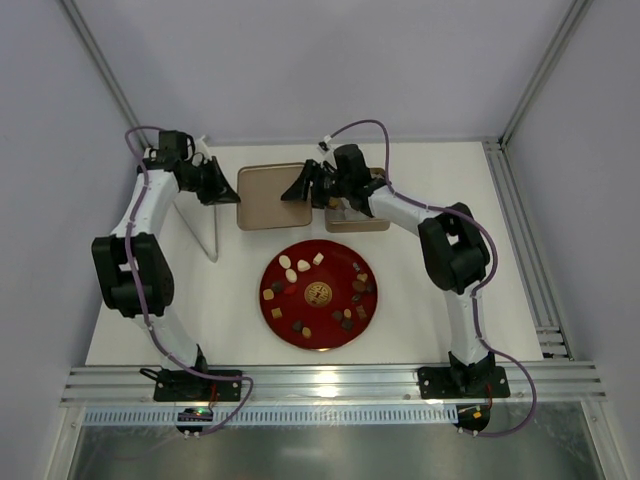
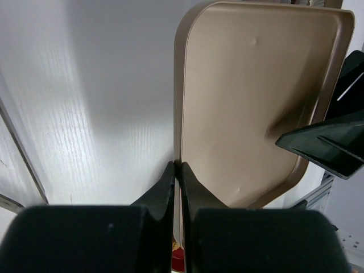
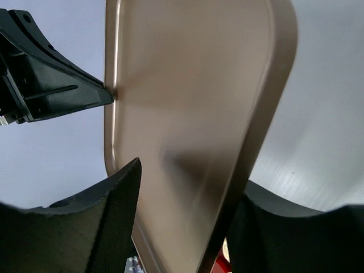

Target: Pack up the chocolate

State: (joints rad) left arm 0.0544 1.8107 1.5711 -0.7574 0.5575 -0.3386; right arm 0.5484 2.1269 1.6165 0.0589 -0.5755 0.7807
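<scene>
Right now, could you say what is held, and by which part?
The tray, its left rim pinched by the left gripper; the right gripper straddles the opposite rim, grip unclear.

A glossy red plate (image 1: 275, 312) has a round gold emblem (image 1: 318, 293) at its centre. The chocolates (image 1: 290, 268) are dark brown, caramel tan and cream white. The tray (image 1: 262, 200) is a plain, softly shiny tan-gold. The counter (image 1: 440, 300) is white with a faint wood grain. The arms (image 1: 400, 210) are white with black joints, matte black fingers (image 2: 165, 190) and purple cables (image 1: 362, 124).
</scene>
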